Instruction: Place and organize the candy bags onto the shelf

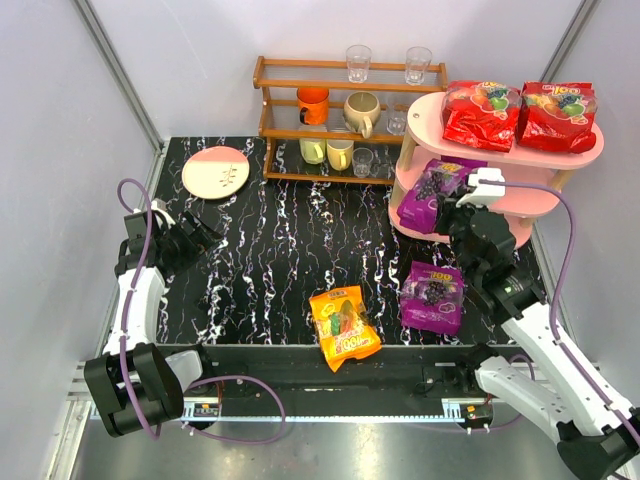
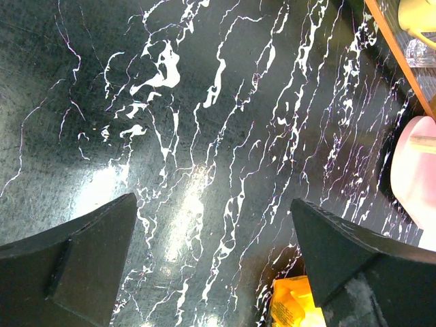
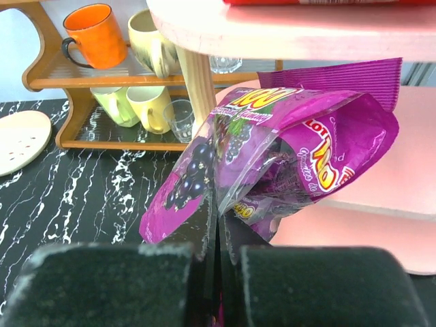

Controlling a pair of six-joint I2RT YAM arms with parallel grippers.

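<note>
Right jaws are pinching a purple bag (image 3: pixel 272 157) tight by its near edge, its far end reaching in over the shelf's (image 1: pixel 425 116) middle tier. Two red bags (image 1: pixel 481 113) are sitting up top. Another purple one (image 1: pixel 432 297) and the orange bag (image 1: pixel 343 327) are lying on the counter (image 1: pixel 260 260). Left jaws are hanging spread wide over the counter's left side.

The right-hand red candy bag (image 1: pixel 557 115) on the shelf's (image 1: pixel 590 155) top board reads "100". So does the orange candy bag (image 1: pixel 343 327) near the bench's (image 1: pixel 280 260) near edge (small, tilted). The purple candy bag (image 3: pixel 286 136) shows "LOT"; its other lettering includes a large yellow "YO".
</note>
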